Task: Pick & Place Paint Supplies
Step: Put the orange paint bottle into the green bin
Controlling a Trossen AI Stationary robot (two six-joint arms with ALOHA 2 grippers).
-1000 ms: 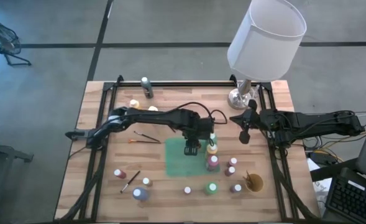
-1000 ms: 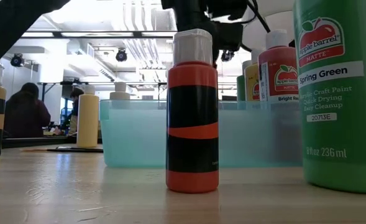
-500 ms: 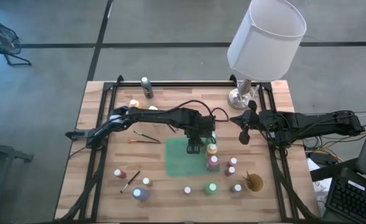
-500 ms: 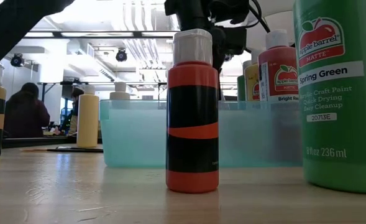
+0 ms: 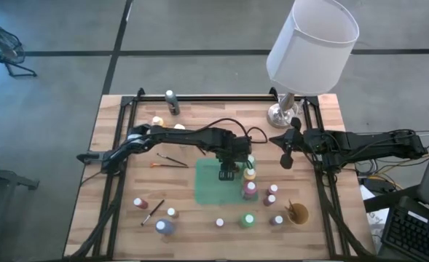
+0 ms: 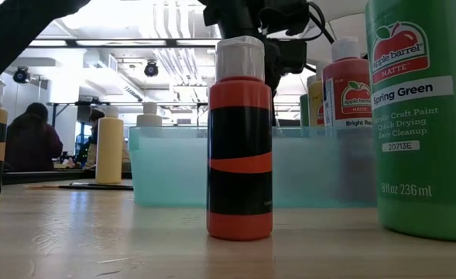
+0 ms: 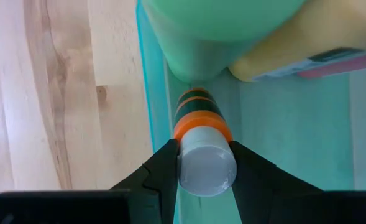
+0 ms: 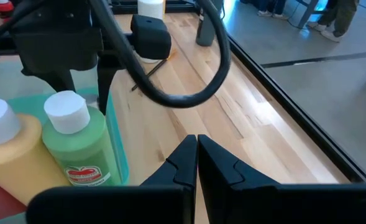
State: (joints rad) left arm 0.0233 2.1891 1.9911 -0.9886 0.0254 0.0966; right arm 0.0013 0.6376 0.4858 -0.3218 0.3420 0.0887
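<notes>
Just inside the tray wall (image 7: 150,93), left pincer (image 7: 201,163) grips an orange bottle (image 7: 201,143).

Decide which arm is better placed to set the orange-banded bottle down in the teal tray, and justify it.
Left. The left gripper is clamped on the orange bottle's cap inside the teal tray. The right gripper waits shut, off to the side.

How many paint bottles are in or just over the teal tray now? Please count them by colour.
Green bottle: 1
Yellow bottle: 1
Red bottle: 1
Orange-and-black bottle, held by the left gripper just inside the tray wall: 1
Total: 4
</notes>
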